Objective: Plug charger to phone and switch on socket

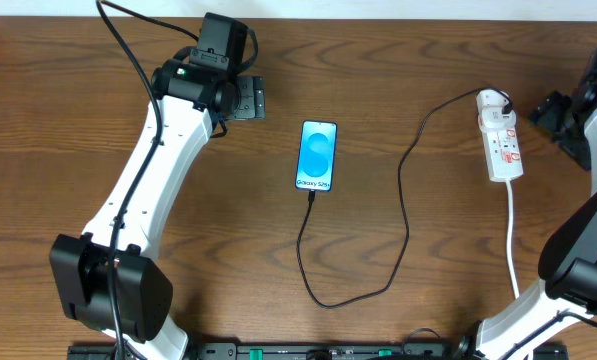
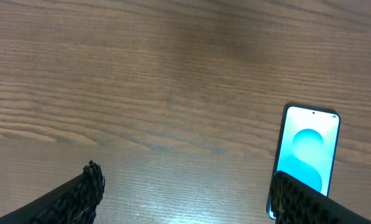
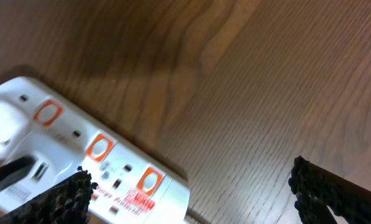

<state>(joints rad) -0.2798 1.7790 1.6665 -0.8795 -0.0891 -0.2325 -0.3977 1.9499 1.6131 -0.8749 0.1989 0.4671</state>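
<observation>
The phone (image 1: 317,156) lies flat mid-table with its blue screen up; it also shows at the right of the left wrist view (image 2: 309,149). The black charger cable (image 1: 403,190) runs from the phone's near end, loops toward me, then rises to the white plug (image 1: 493,100) on the socket (image 1: 503,140) at the right. The cable tip meets the phone's bottom edge (image 1: 312,197). My left gripper (image 1: 250,99) is open and empty, left of the phone. My right gripper (image 1: 550,112) is open and empty, just right of the socket, which fills the lower left of the right wrist view (image 3: 98,162).
The socket's white cord (image 1: 513,240) runs toward the front edge beside my right arm's base. The brown wooden table (image 1: 208,230) carries nothing else. The left arm (image 1: 148,180) stretches across the left half.
</observation>
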